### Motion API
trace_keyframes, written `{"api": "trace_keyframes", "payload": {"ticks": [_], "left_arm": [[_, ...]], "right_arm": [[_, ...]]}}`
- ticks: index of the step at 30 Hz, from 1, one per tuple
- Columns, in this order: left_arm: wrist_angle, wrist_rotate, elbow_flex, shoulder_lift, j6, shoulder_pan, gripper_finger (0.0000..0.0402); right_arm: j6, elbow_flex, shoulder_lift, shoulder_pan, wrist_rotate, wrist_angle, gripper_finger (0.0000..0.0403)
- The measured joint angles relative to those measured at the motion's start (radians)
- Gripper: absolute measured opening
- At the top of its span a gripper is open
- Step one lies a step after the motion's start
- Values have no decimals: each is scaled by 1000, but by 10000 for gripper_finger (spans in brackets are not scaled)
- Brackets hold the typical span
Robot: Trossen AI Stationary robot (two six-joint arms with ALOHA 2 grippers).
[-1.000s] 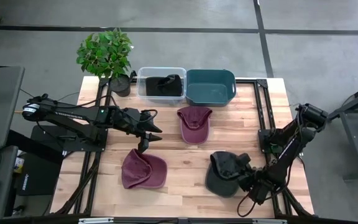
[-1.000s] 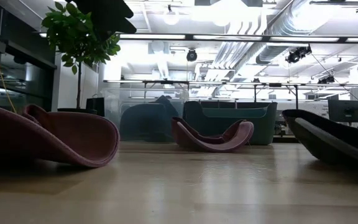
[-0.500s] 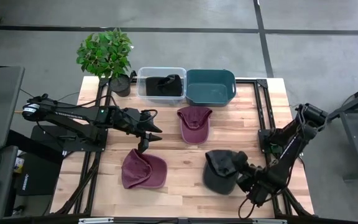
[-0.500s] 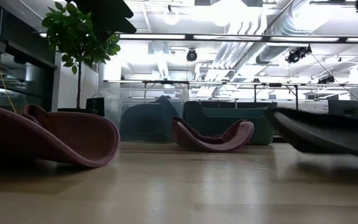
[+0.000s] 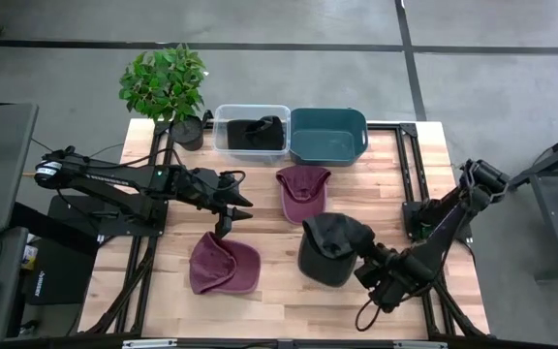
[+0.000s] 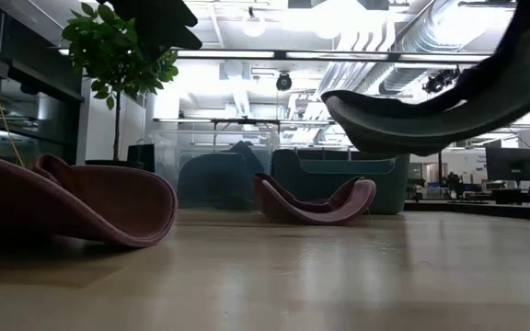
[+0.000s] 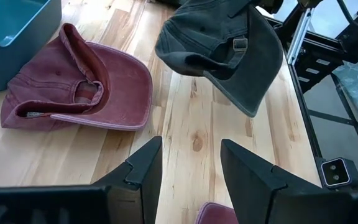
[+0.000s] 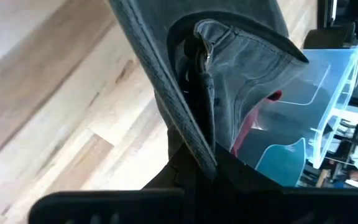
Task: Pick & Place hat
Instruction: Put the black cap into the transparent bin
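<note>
A dark grey cap (image 5: pixel 329 247) hangs in the air right of the table's middle, held by my right gripper (image 5: pixel 364 264); the low view shows this cap (image 6: pixel 449 101) well above the wood. One maroon cap (image 5: pixel 224 264) lies upside down at the near left. Another maroon cap (image 5: pixel 303 192) lies upside down farther back, in front of the bins. My left gripper (image 5: pixel 224 229) hovers open between the two maroon caps and touches nothing; its wrist view looks toward the farther maroon cap (image 7: pixel 79 87) and the dark cap (image 7: pixel 222 50). My right gripper (image 8: pixel 210 168) is shut on a stitched edge (image 8: pixel 188 130) of the dark grey cap, pinched between the two fingers. It comes at the cap from the table's right. The cap is lifted clear of the table and extends from the fingers toward the table's left.
At the far edge stand a clear bin (image 5: pixel 252 131) holding a dark cap and a teal bin (image 5: pixel 327 134) beside it. A potted plant (image 5: pixel 168 87) stands at the far left corner. Bare wood lies along the near edge and at the right.
My right gripper has moved up and toward the table's left, carrying the dark grey cap. The cap lay on the table at the near right a second ago and now hangs clear of it, nearer the middle. The left arm kept still.
</note>
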Motion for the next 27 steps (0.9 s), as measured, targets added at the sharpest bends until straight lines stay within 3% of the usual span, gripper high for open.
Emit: {"api": "trace_keyframes", "payload": {"ticks": [12,22,27], "left_arm": [[0,0,0,0,0,0,147],[0,0,0,0,0,0,147],[0,0,0,0,0,0,147]], "right_arm": [[-234,0,0,-67,4,143,10],[-231,21,0,-144,94,245,10],[-122,60,0,-169,132,259,10]]}}
